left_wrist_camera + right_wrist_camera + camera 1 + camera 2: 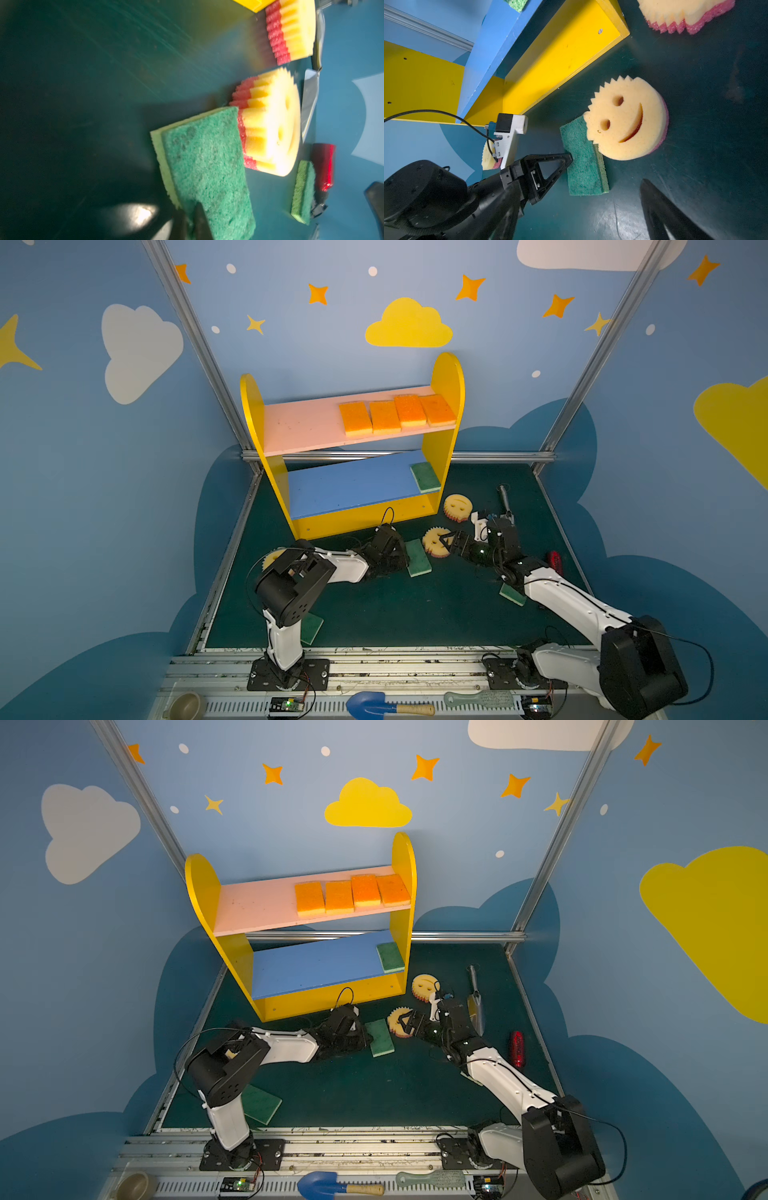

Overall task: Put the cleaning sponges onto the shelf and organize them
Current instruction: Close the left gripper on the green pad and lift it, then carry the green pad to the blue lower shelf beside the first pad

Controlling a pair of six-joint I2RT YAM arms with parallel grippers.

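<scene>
Both top views are evenly lit and sharp, with bowing toward the edges. The left wrist view is soft: the green-topped sponge [207, 166] blurs, and white glare streaks the dark table [83, 83].

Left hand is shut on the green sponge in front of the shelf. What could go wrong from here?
1. The left hand pinches the green sponge only at its edge, so it may slip out on lifting.
2. The smiley sponge is right beside that sponge; lifting could drag or tip it.
3. The open right hand sits right at that smiley sponge, close to the left hand, so the two might collide.
</scene>
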